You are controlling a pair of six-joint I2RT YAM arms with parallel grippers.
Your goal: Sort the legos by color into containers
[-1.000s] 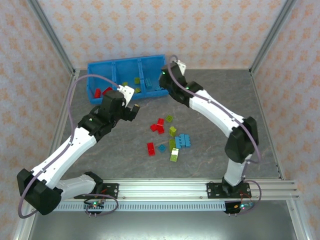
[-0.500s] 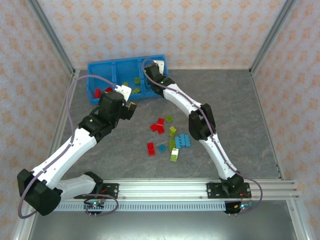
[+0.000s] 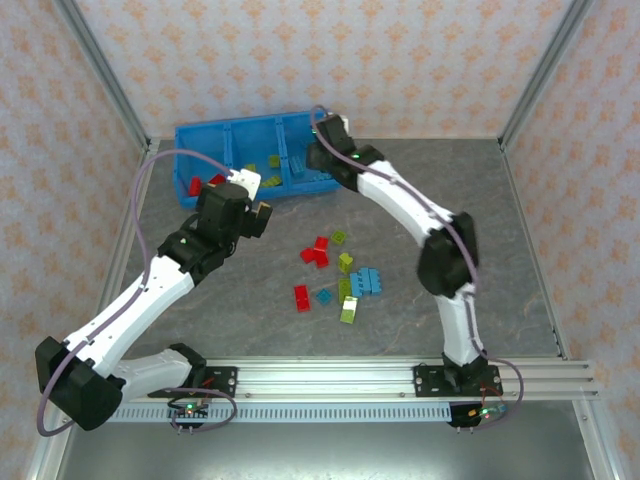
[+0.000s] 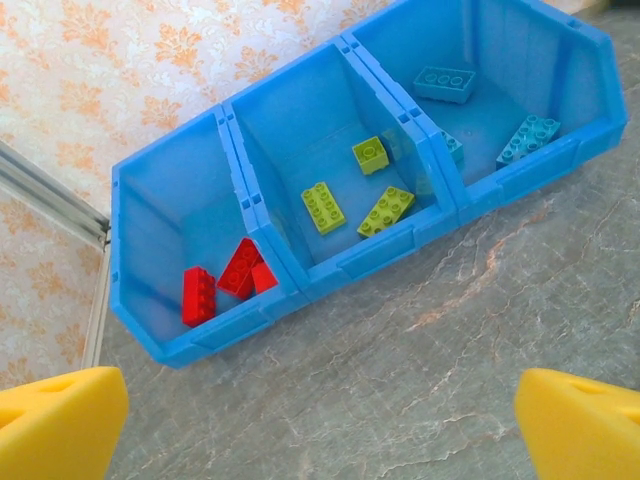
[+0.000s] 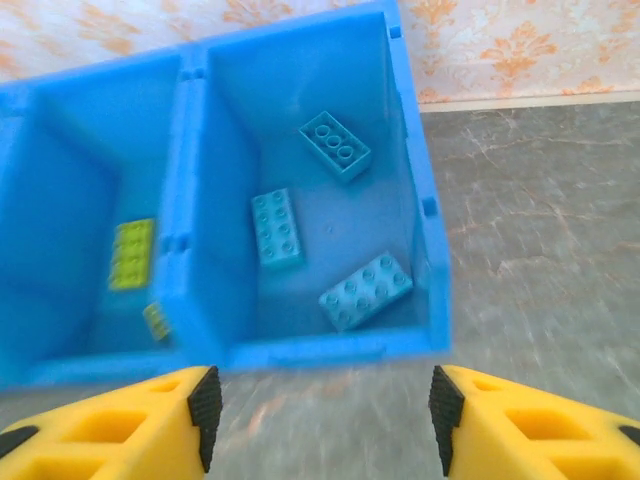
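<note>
Above the table, you see the loose bricks scattered in the middle, well apart from the tray at the far left. The left gripper hovers near the tray's front wall; the right gripper hangs over its right end.

From the left wrist, your fingers stand wide apart and empty. Red bricks, green bricks and blue bricks lie sorted, one colour per compartment.

From the right wrist, the jaws are spread with nothing between them, above the compartment holding blue.

These bricks look light, stiff and slick; pinch one across its flat sides, below the studs.
</note>
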